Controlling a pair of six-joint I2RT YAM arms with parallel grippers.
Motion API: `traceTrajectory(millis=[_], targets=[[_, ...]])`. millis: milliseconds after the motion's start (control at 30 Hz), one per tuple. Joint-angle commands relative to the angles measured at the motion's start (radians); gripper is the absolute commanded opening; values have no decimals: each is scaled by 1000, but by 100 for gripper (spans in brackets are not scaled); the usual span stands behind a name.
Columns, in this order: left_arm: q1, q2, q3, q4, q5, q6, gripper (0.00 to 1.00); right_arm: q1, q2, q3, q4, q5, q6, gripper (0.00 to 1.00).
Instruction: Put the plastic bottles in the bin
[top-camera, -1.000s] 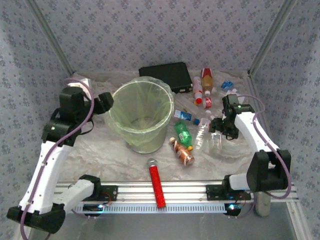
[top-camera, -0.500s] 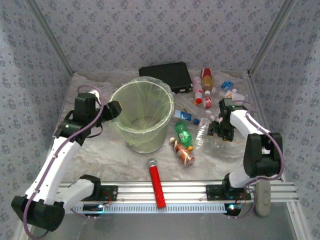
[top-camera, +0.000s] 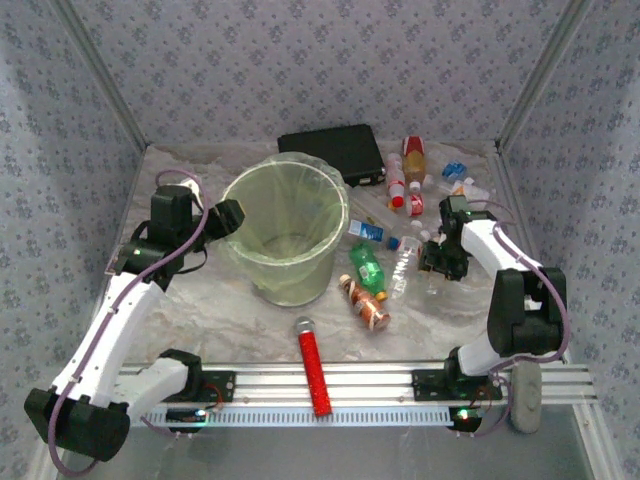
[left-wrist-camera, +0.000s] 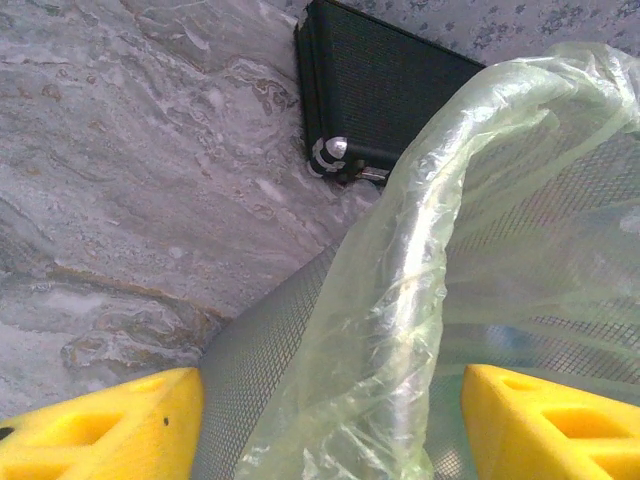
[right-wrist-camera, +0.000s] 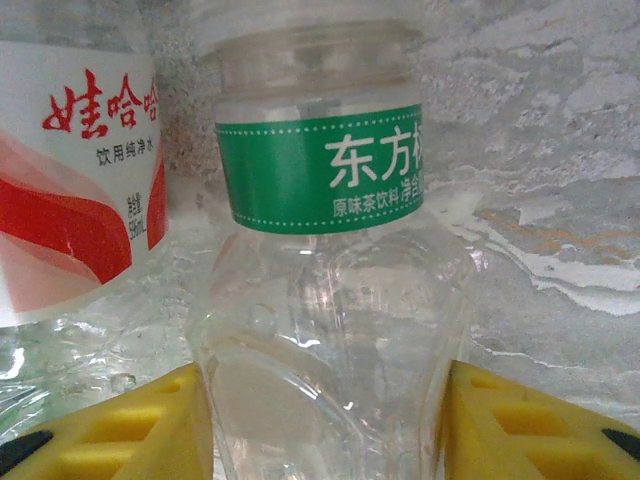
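Observation:
In the right wrist view a clear plastic bottle (right-wrist-camera: 320, 170) with a green label stands between my yellow fingers (right-wrist-camera: 120, 430), and both pads press its sides. My right gripper (top-camera: 432, 265) is shut on it, right of the bin (top-camera: 285, 190). A second bottle (right-wrist-camera: 70, 170) with a red and white label lies touching it on the left. Several more bottles lie between bin and gripper, among them a green one (top-camera: 366, 268) and an amber one (top-camera: 365, 303). My left gripper (top-camera: 228, 215) is open, straddling the bin's bag-lined rim (left-wrist-camera: 450, 200) without touching it.
A flat black case (top-camera: 335, 150) lies behind the bin, close to its rim in the left wrist view. A red cylinder with a grey cap (top-camera: 312, 365) lies near the front rail. More bottles (top-camera: 414, 160) sit at the back right. Marble-patterned sheeting covers the table.
My left arm swung in to the bin's left rim. My right gripper's jaws narrowed from wide open onto the clear bottle, and that arm's elbow folded back.

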Motion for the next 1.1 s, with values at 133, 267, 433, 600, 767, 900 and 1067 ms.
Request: traceTrajectory(millis=[133, 267, 433, 600, 767, 900, 1067], targets=[[-6, 12, -9, 7, -2, 9, 69, -7, -84, 58, -85, 12, 6, 42], [-6, 12, -6, 6, -4, 14, 69, -8, -119, 101, -129, 10, 4, 39], [-6, 11, -2, 1, -6, 19, 69, -4, -167, 172, -151, -61, -1, 38], [-6, 11, -1, 2, -4, 18, 69, 59, -215, 426, -251, -84, -8, 37], [-8, 28, 0, 15, 23, 16, 69, 171, -185, 672, -324, -104, -2, 36], [-18, 52, 20, 1, 48, 30, 68, 286, -130, 830, -303, -141, 20, 35], [-39, 68, 31, 7, 63, 30, 68, 452, -39, 1006, -262, -158, 33, 35]])
